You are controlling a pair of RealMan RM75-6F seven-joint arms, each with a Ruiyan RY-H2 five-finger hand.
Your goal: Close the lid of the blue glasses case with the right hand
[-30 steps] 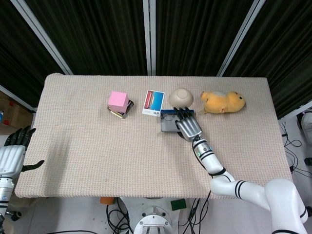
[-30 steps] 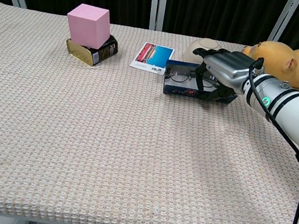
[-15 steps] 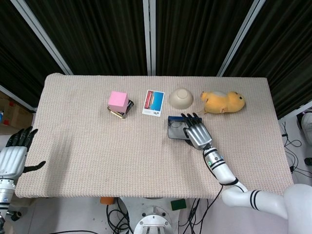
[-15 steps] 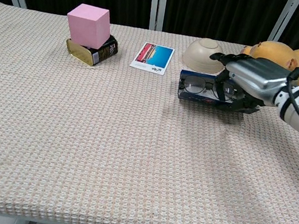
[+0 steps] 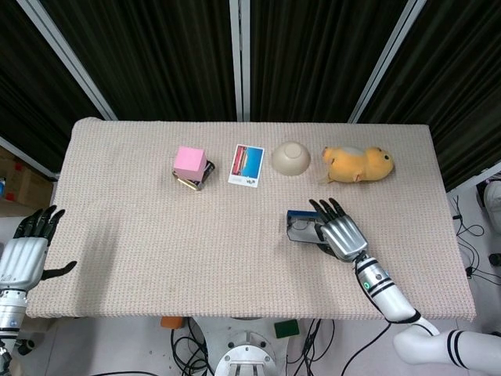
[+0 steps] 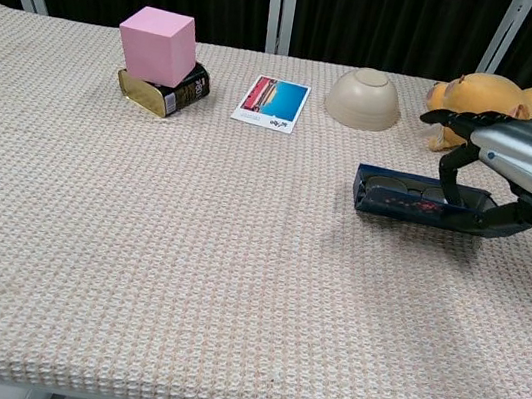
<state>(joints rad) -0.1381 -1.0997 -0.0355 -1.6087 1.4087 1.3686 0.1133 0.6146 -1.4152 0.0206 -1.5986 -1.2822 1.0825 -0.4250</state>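
The blue glasses case [image 5: 300, 225] [image 6: 410, 200] is held just above the table, right of the middle, its lid open and a pair of glasses showing inside. My right hand [image 5: 341, 233] [image 6: 520, 165] is at the case's right end. Its fingers [image 6: 455, 167] arch over the case and its thumb reaches the front side, so it grips the case. My left hand [image 5: 23, 252] hangs off the table's near left corner with fingers spread and nothing in it; only the head view shows it.
At the back stand a pink cube [image 5: 190, 161] [image 6: 157, 44] on a dark tin [image 6: 168, 93], a picture card [image 5: 246, 165] [image 6: 271, 102], an upturned beige bowl [image 5: 291, 157] [image 6: 364, 99] and a yellow plush toy [image 5: 358, 164] [image 6: 504, 102]. The table's right edge [image 5: 450, 227] is well away from my right hand.
My right hand has pulled the case from beside the bowl toward the near right of the table. The lid stays open. The left hand barely moved.
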